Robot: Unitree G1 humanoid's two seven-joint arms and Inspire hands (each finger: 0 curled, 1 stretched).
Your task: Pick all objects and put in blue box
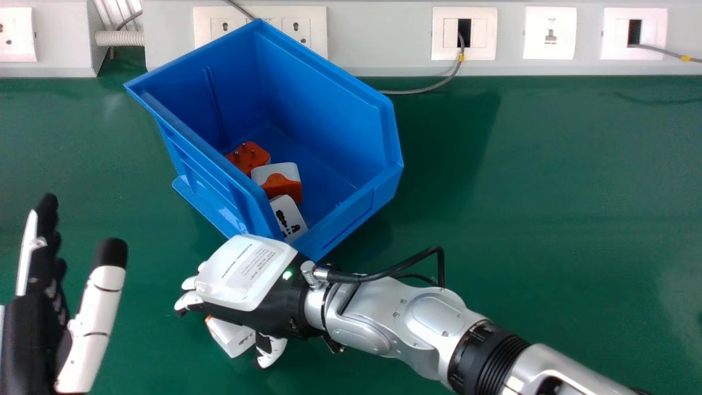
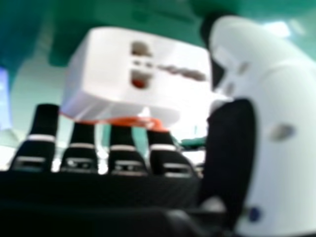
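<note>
right hand (image 1: 255,291) open around white adapter (image 1: 231,336), left hand (image 1: 30,334) loosely spread, wall sockets (image 1: 550,33) behind blue box (image 1: 354,215)

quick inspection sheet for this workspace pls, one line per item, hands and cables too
surface: green tabletop, some glare
box: blue box standing open and askew, near the wall
job's things: orange adapter, white-and-orange adapter and white adapter in the box; fourth adapter outside it
clutter: nothing seen
right hand: right hand over the table in front of the box, open around the fourth adapter
left hand: left hand open, at left
cables: black cable looping off the right wrist; grey cable from a wall outlet down to the table's back edge
surroundings: grey wall trunking with white socket plates
</note>
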